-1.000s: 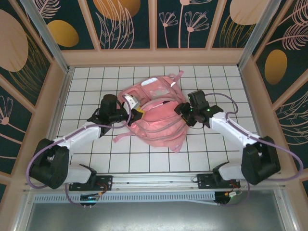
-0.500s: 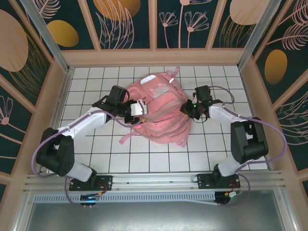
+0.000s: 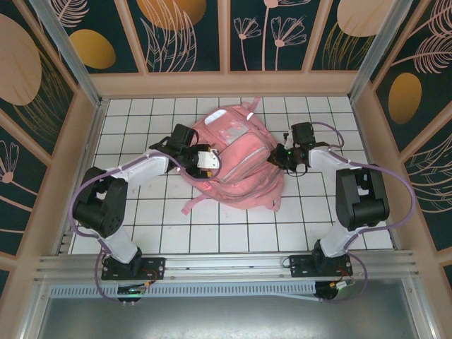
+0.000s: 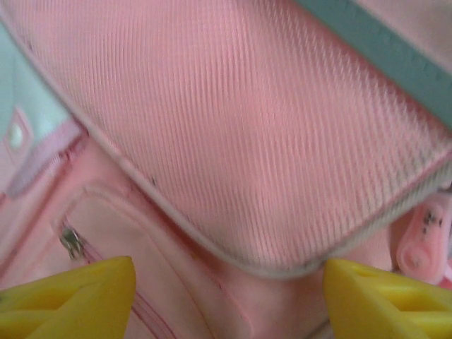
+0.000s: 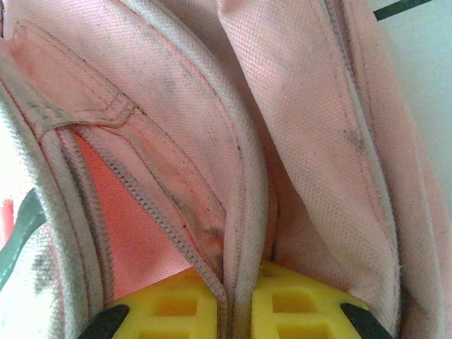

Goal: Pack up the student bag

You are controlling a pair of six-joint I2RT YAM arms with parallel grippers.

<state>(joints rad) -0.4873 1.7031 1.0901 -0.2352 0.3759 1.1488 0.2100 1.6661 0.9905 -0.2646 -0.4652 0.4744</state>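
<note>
Student bag (image 3: 236, 166): soft pink woven backpack, rumpled, just above the middle of the overhead frame, on the white tiled table (image 3: 141, 226).
Left gripper (image 3: 205, 159): at the bag's left edge; yellow fingers (image 4: 78, 296) spread wide, gripping nothing, ribbed mesh flap ahead.
Right gripper (image 3: 277, 157): at the bag's right edge; closed, pinching a piped fabric fold.
Open room: tiles show all round the bag, widest toward the lower frame.

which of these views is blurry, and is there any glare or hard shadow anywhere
Left wrist view: soft and smeared, with the student bag and the yellow fingers of the left gripper both out of focus. Right wrist view: sharp, with crisp weave and stitching where the right gripper pinches the fabric. Top external view: evenly lit, no strong glare, only a faint shadow beside the bag.
</note>
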